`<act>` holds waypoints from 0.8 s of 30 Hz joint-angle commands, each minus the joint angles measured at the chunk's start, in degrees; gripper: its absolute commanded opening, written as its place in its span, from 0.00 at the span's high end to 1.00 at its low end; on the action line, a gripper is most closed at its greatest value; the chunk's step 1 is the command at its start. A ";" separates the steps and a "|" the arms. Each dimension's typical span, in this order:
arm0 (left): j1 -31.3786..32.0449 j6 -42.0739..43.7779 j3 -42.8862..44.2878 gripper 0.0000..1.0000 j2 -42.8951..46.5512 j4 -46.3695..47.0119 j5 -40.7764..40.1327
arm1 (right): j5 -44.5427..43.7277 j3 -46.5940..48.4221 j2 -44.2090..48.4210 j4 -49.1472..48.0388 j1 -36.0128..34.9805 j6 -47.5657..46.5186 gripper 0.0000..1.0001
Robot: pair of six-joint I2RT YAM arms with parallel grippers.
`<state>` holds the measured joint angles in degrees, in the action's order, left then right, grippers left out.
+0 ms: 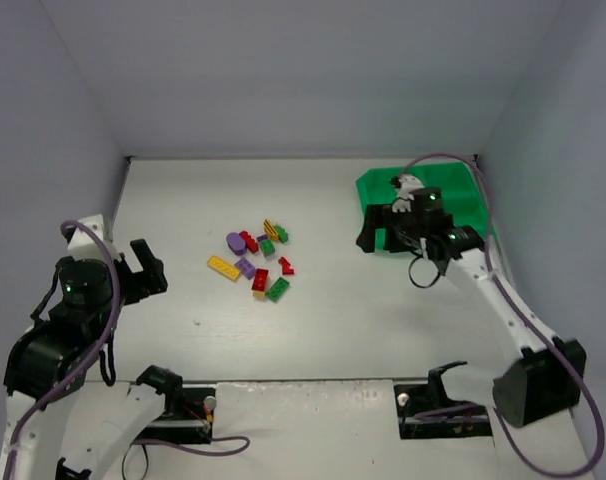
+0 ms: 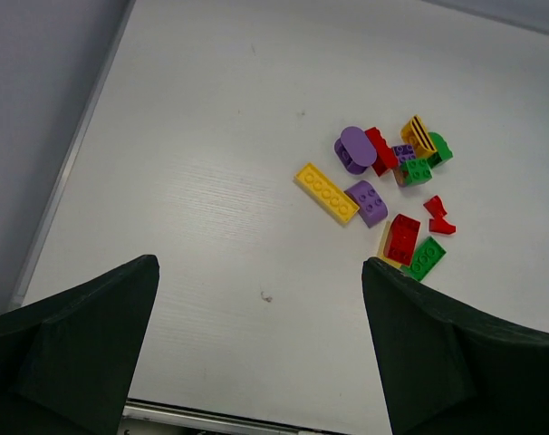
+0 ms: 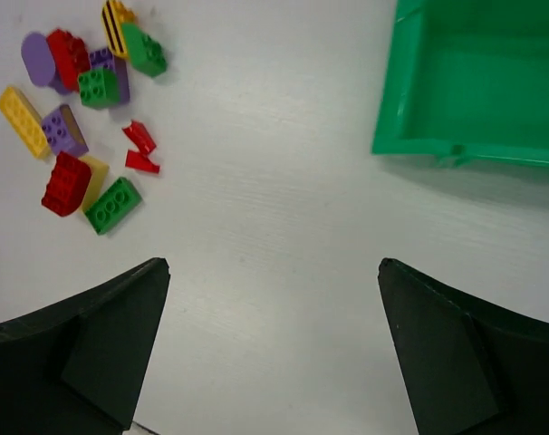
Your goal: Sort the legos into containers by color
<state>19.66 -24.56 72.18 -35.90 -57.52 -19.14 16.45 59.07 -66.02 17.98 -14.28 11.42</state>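
Jaws wide and empty on the left gripper (image 2: 259,272) and right gripper (image 3: 273,267). Wisest target, probably: the green lego (image 3: 112,205) edging the lego pile (image 1: 255,262).

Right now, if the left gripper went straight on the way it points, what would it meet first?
The left gripper would probably meet bare table first; the long yellow brick lies nearest, beside that line. Depth is unclear.

White table (image 1: 333,330) with clustered legos (image 1: 248,266), green tray (image 3: 474,82) well apart
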 commanded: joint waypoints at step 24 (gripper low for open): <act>0.20 -4.27 -2.39 0.13 -3.65 -1.46 6.92 | -3.08 31.45 -51.31 -11.21 -27.81 -7.29 0.49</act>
<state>19.66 -27.51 69.73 -39.31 -59.83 -13.10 13.93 86.70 -117.32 8.82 -41.06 5.89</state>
